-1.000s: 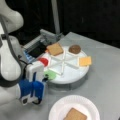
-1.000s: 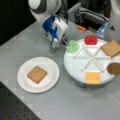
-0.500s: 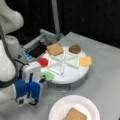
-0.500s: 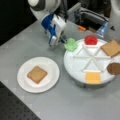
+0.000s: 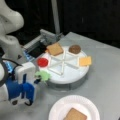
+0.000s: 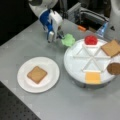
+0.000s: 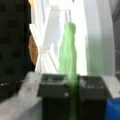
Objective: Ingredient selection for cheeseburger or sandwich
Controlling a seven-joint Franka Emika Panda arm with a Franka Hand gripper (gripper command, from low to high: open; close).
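Note:
My gripper (image 5: 37, 80) (image 6: 60, 36) is shut on the green leaf (image 5: 43, 75) (image 6: 68, 39), holding it just outside the rim of the divided tray (image 5: 72, 80) (image 6: 75, 75). In the wrist view the leaf (image 7: 67, 50) hangs edge-on between the dark fingers (image 7: 52, 86). The tray still holds a red disc (image 5: 42, 62) (image 6: 90, 40), a tan bread square (image 5: 55, 49) (image 6: 111, 48), a brown patty (image 5: 74, 49) (image 6: 114, 68) and a yellow cheese square (image 5: 85, 60) (image 6: 93, 77). One bread slice (image 5: 75, 115) (image 6: 37, 74) lies alone on the white plate (image 5: 60, 107) (image 6: 52, 67).
A grey metal fixture (image 5: 47, 37) (image 6: 85, 13) stands behind the tray on the grey table. An orange bit (image 6: 81, 28) lies near it. The plate sits apart from the tray, with bare table between them.
The gripper has drawn a little away from the tray's rim with the green leaf still in it. Tray and plate contents have not moved.

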